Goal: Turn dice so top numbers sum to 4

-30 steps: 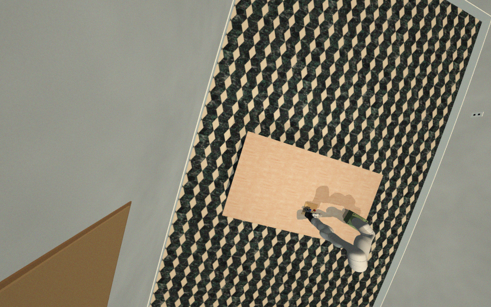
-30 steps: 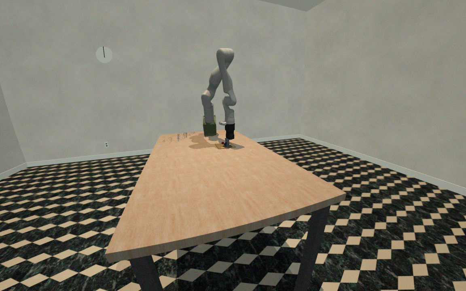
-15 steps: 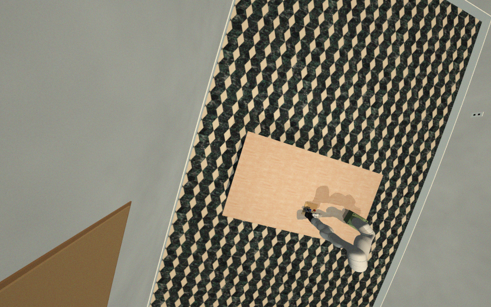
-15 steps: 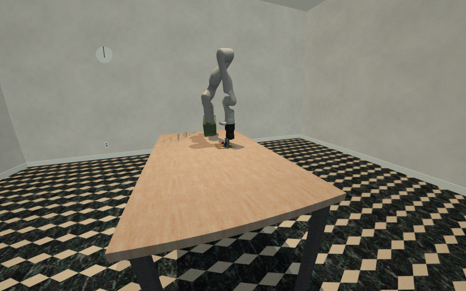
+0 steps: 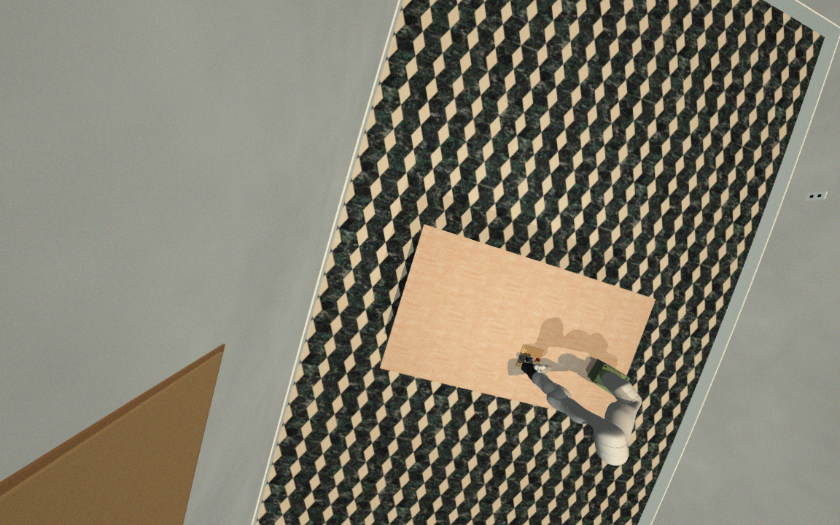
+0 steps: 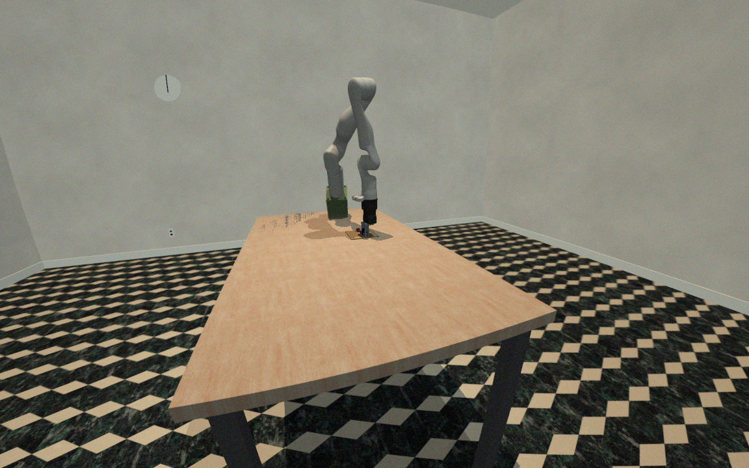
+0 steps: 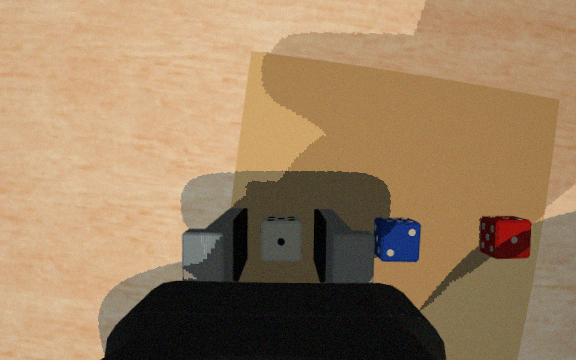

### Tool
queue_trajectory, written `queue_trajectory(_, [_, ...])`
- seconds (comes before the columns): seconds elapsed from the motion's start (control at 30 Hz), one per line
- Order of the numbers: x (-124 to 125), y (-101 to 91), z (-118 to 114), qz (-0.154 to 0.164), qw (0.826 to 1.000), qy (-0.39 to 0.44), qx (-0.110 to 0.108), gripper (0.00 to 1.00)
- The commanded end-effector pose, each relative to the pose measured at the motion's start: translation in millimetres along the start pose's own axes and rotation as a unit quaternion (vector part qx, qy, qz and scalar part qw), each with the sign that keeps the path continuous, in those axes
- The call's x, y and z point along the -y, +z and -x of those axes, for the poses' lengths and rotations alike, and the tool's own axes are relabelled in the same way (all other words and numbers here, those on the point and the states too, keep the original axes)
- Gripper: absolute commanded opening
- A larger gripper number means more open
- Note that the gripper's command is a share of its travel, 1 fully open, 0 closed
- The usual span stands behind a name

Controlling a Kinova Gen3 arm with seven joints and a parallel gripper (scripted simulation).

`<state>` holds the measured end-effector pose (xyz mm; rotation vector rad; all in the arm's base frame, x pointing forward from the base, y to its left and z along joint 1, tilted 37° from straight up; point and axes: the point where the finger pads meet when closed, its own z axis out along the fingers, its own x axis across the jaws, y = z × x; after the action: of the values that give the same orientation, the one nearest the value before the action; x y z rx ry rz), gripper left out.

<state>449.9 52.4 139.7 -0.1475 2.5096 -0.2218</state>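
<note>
In the wrist view a tan mat lies flat on the wooden table. A grey die rests on the mat near its left edge, one pip up. My gripper is open, its two fingers standing either side of the grey die with a gap on each side. A blue die lies on the mat just right of the right finger, two pips up. A red die lies near the mat's right edge, one pip up. In the top view the dice are tiny specks by the gripper.
The arm's green base stands on the table near the mat. The table's edge runs close below the gripper in the top view. A brown panel lies far off beyond the floor's left edge.
</note>
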Motion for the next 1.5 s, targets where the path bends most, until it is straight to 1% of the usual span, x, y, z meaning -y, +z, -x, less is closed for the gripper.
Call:
queue_trajectory(0.0, [-0.2, -0.3, 0.3, 0.000, 1.000, 0.000, 0.000, 0.64])
queue_trajectory(0.5, [-0.1, -2.8, 0.2, 0.000, 1.000, 0.000, 0.000, 0.64])
queue_trajectory(1.47, [-0.2, -20.4, 0.3, 0.000, 1.000, 0.000, 0.000, 0.64])
